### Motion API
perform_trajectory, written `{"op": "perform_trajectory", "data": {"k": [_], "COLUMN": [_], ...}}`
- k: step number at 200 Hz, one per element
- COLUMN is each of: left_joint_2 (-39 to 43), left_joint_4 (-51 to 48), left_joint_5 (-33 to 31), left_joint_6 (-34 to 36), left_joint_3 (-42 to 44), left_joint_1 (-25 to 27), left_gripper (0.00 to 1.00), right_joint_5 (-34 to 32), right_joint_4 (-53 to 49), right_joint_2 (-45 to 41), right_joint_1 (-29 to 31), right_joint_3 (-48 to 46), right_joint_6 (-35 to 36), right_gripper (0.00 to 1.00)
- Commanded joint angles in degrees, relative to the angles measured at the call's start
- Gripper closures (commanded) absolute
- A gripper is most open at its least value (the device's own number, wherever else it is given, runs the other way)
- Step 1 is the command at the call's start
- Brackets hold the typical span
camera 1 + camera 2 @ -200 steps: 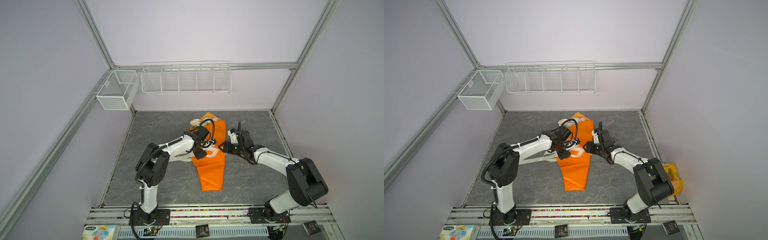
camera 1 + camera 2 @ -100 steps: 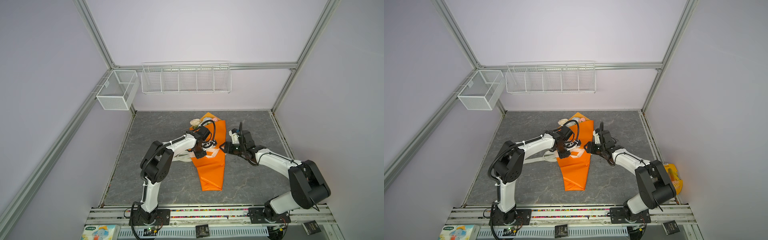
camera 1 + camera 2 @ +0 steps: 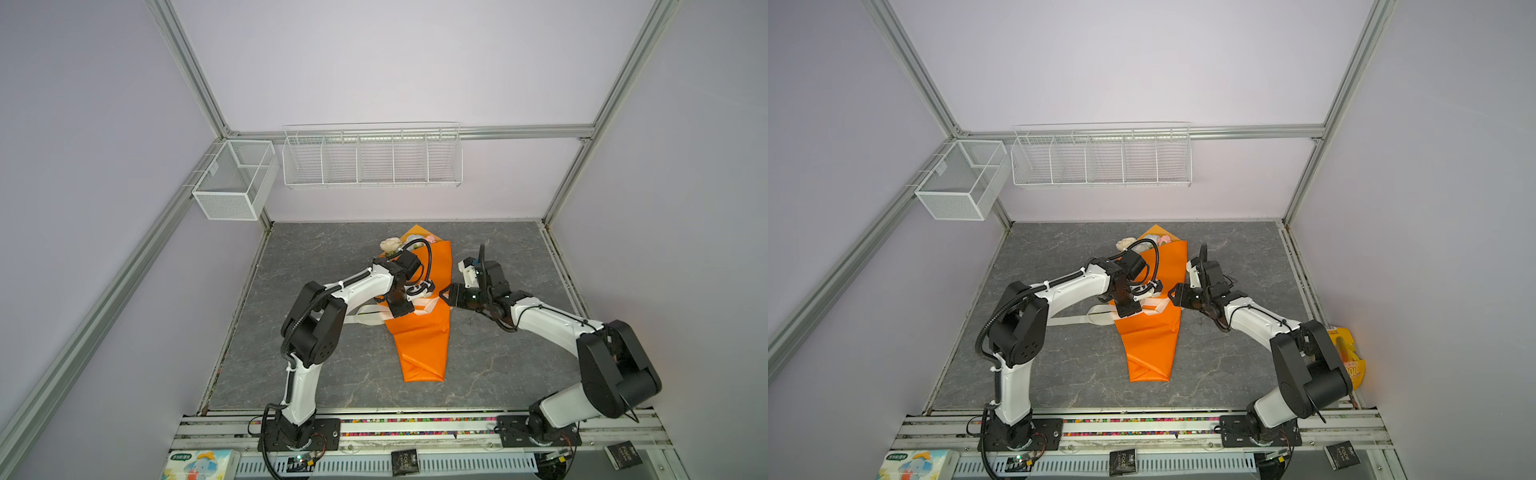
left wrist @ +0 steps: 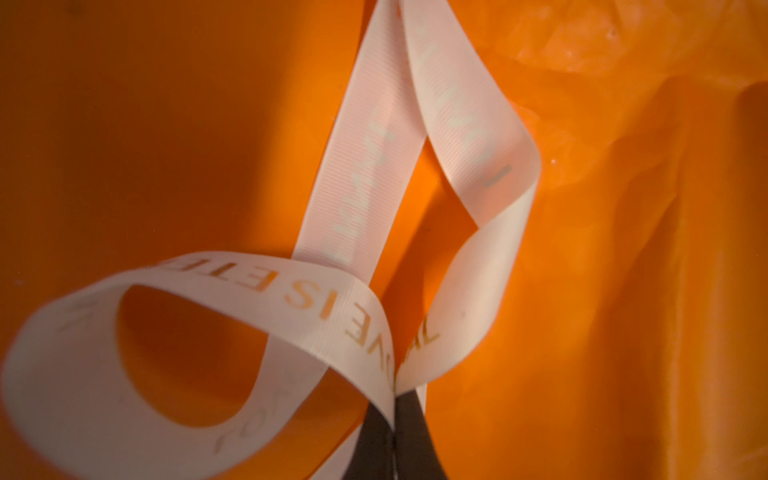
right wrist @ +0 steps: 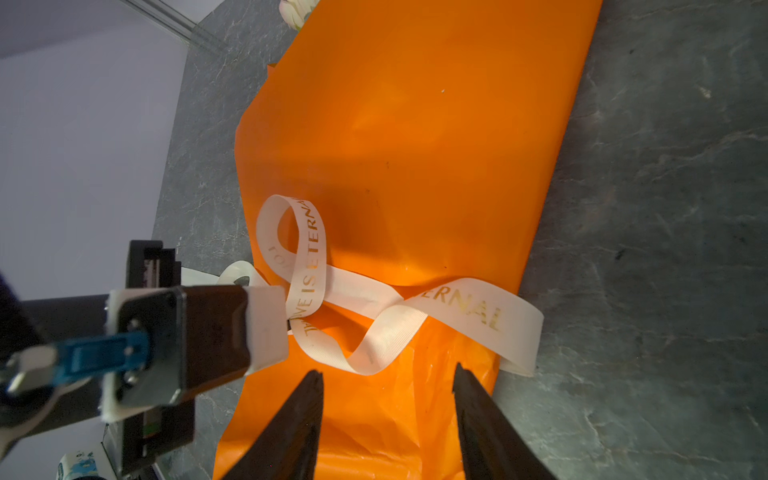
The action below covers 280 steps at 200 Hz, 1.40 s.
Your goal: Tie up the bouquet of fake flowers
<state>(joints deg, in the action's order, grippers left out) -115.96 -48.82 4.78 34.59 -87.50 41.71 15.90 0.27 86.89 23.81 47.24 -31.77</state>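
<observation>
Lying lengthwise on the middle of the worktop (image 3: pixel 299 249), the bouquet (image 3: pixel 390 246) is almost wholly hidden inside an orange wrap (image 3: pixel 419 345). Only a cream rose and a touch of pink and white peek out at the far, wide end, in both top views. The wrap tapers to a blunt folded end toward the near edge.

A cream ribbon (image 5: pixel 457 307) with gold lettering crosses the wrap at about its middle, looped and crossed over itself on top. One tail trails off onto the worktop on the left side. The left pincer (image 4: pixel 397 409) is pressed together on the ribbon where two strands meet, just beside a loop and low over the wrap. The right pincer (image 5: pixel 386 370) stands spread and holds nothing. It hovers over the wrap's right edge near the ribbon's other end — whether it touches the paper I cannot tell.

The worktop is dark grey with pale marble veins. Lilac walls (image 3: pixel 374 62) close it in on three sides. A mesh basket (image 3: pixel 232 183) hangs on the left wall and a long wire rack (image 3: pixel 372 160) on the back one. A yellow packet (image 3: pixel 1350 361) lies beyond the right edge in a top view.
</observation>
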Motion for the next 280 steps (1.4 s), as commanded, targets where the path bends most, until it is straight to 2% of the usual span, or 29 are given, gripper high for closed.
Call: {"op": "perform_trajectory", "data": {"k": [1,32,69,120,132,147,175,211,226,243,280], "left_joint_2": [1.4,3.57,6.64,8.42,8.42,7.84,5.44,4.48,4.05,3.45,2.39], "left_joint_4": [-2.72,-4.96,-6.29,-6.46,-6.21,-6.1,-7.13,-6.68,-6.51,-7.01,-7.16], "left_joint_5": [2.03,2.98,3.93,4.93,4.99,4.26,4.12,4.56,5.02,5.01,5.38], "left_joint_6": [0.51,-0.34,-1.74,-2.72,-2.77,-2.77,-3.3,-4.37,-4.72,-5.1,-5.89], "left_joint_3": [-1.59,-2.58,-1.85,-2.12,-2.32,-2.7,-4.62,-5.44,-5.66,-6.3,-6.78], "left_joint_1": [0.3,0.3,0.3,0.3,0.3,0.21,-0.16,-0.73,-0.93,-1.19,-1.53], "left_gripper": [1.0,1.0,1.0,1.0,1.0,1.0,1.0,1.0,1.0,1.0,1.0], "right_joint_5": [-0.44,2.85,7.4,14.68,12.95,9.39,2.34,3.03,3.56,2.61,0.55], "right_joint_4": [-0.44,1.83,4.58,7.74,7.44,9.9,3.6,-5.48,-6.48,-6.26,-5.62], "right_joint_2": [-1.09,-0.82,3.44,12.97,12.88,9.24,-0.54,-9.19,-10.31,-10.22,-4.37], "right_joint_1": [-0.26,-0.34,-0.34,-0.31,-0.35,-0.44,-0.28,1.45,3.15,5.1,9.51], "right_joint_3": [-0.53,-1.11,1.26,8.64,8.76,5.15,-0.28,-4.63,-6.57,-8.2,-5.5], "right_joint_6": [-0.71,-0.31,-0.65,-1.87,-2.57,-4.19,-0.31,8.6,11.09,12.23,14.64], "right_gripper": [0.46,0.52,0.73,0.78,0.81,0.76,0.73,0.71,0.71,0.65,0.56]}}
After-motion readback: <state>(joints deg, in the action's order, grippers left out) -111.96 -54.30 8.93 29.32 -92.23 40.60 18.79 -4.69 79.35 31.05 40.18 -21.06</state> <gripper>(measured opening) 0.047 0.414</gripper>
